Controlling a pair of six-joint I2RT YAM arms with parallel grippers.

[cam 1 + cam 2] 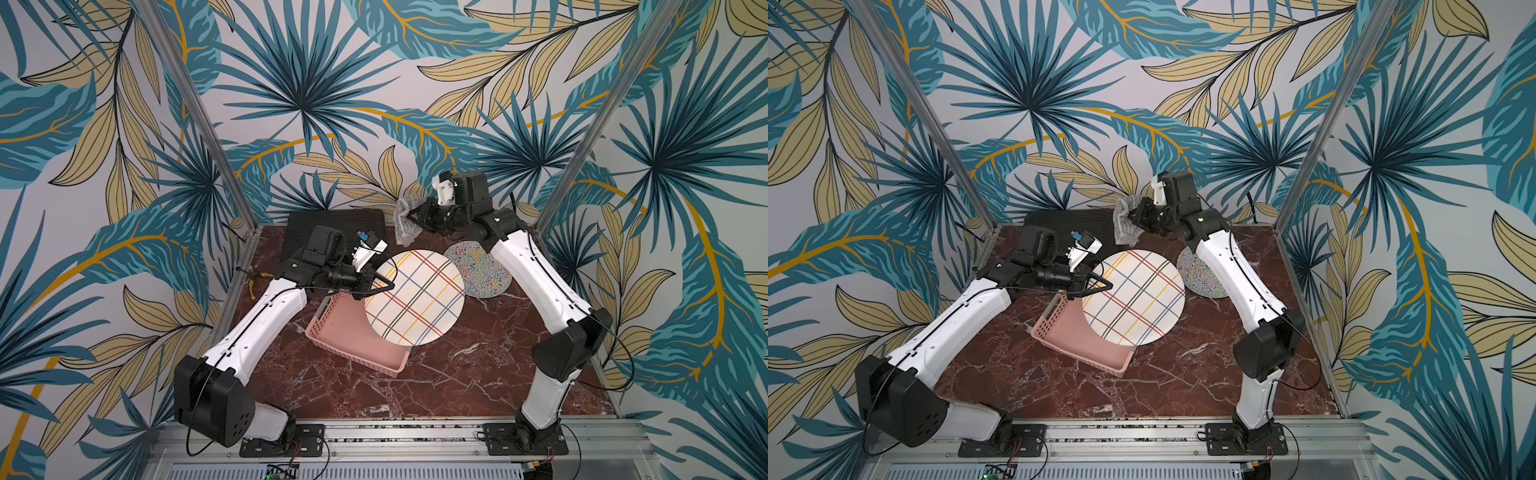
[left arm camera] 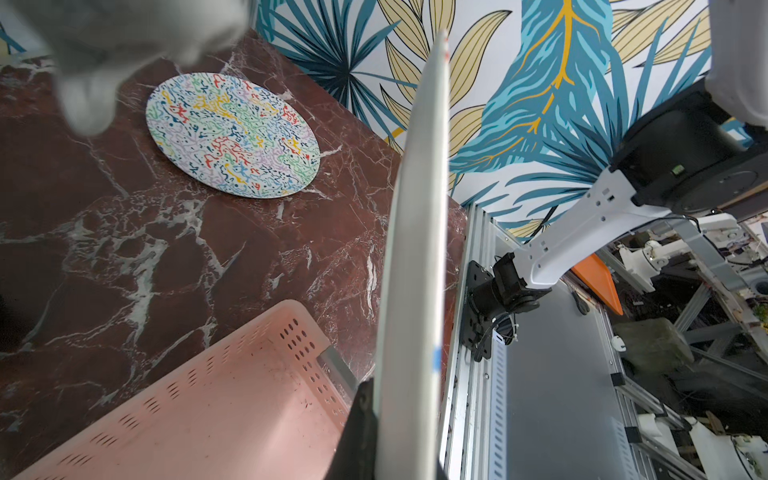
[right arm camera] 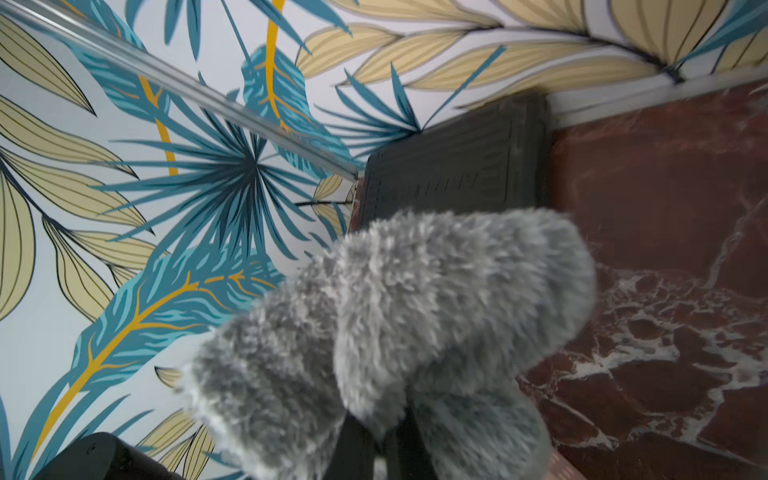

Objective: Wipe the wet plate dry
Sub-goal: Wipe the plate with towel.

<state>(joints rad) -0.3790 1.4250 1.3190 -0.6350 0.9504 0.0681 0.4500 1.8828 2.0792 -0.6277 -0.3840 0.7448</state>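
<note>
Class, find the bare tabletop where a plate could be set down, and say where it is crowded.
Bare marble lies between the pink basket and the front rail, and between basket and right arm. The back is crowded: black mat, grey cloth, speckled plate.

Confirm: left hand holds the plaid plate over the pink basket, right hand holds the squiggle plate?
No. The right hand is shut on the grey cloth, as the right wrist view shows; the squiggle plate lies on the table. The rest stands: the left hand holds the plaid plate over the pink basket.
</note>
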